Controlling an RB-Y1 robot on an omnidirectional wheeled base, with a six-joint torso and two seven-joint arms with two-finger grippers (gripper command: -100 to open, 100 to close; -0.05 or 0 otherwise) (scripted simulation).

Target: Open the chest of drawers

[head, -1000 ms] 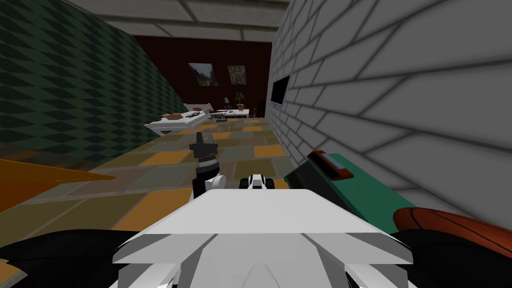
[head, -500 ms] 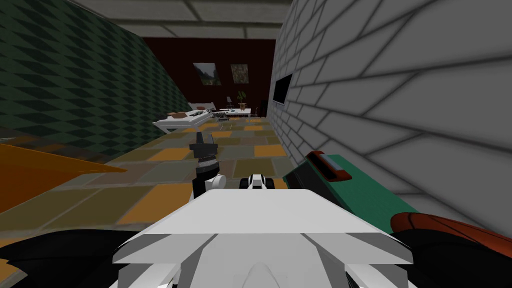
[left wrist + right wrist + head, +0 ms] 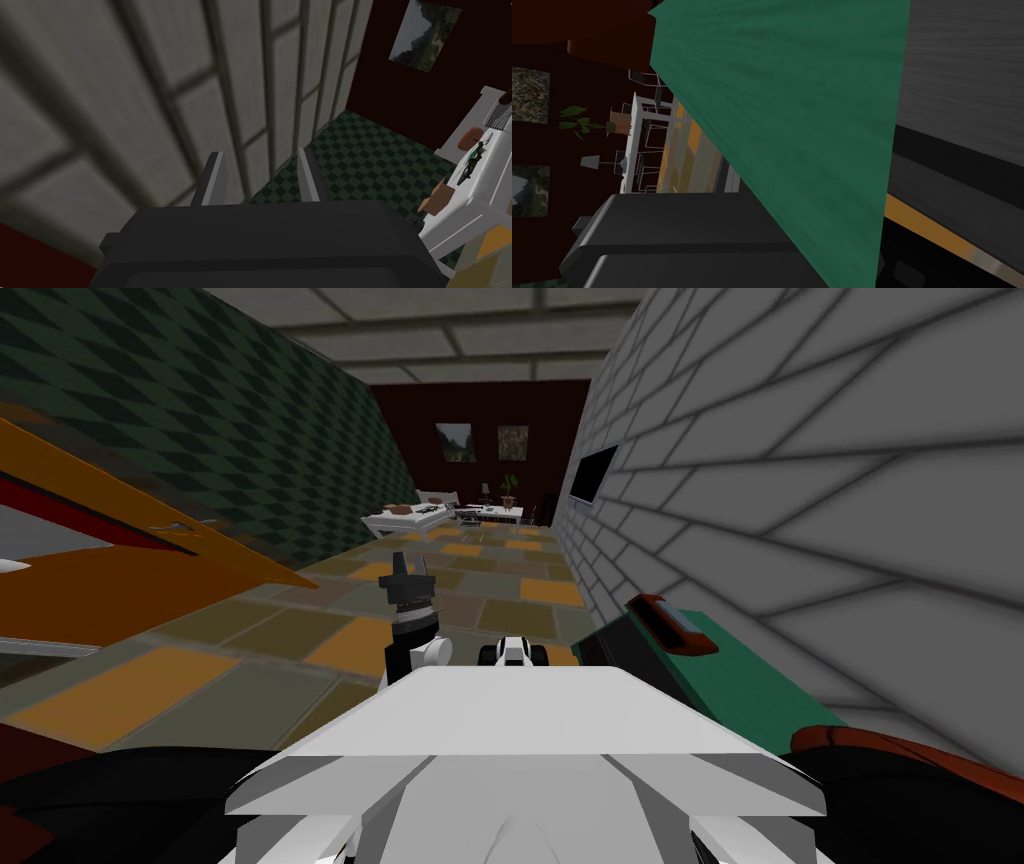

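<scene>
Far left, an orange slab of furniture (image 3: 120, 578) slants over the tiled floor (image 3: 300, 633). Beside it the left arm (image 3: 408, 638) stands upright, its left gripper (image 3: 411, 563) pointing up, spread and holding nothing. The right arm (image 3: 513, 653) is hidden in the head view. The right gripper (image 3: 732, 186) is close against the chest of drawers (image 3: 745, 683), and I cannot tell whether it is spread or closed. The green-topped chest lies right of both arms. Its long axis runs along the brick wall (image 3: 850, 488), with the dark front facing the floor.

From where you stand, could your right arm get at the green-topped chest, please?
Probably yes: the green-topped chest stands close beside my right arm, its top looms just ahead in the right wrist view, and nothing lies between them.
</scene>
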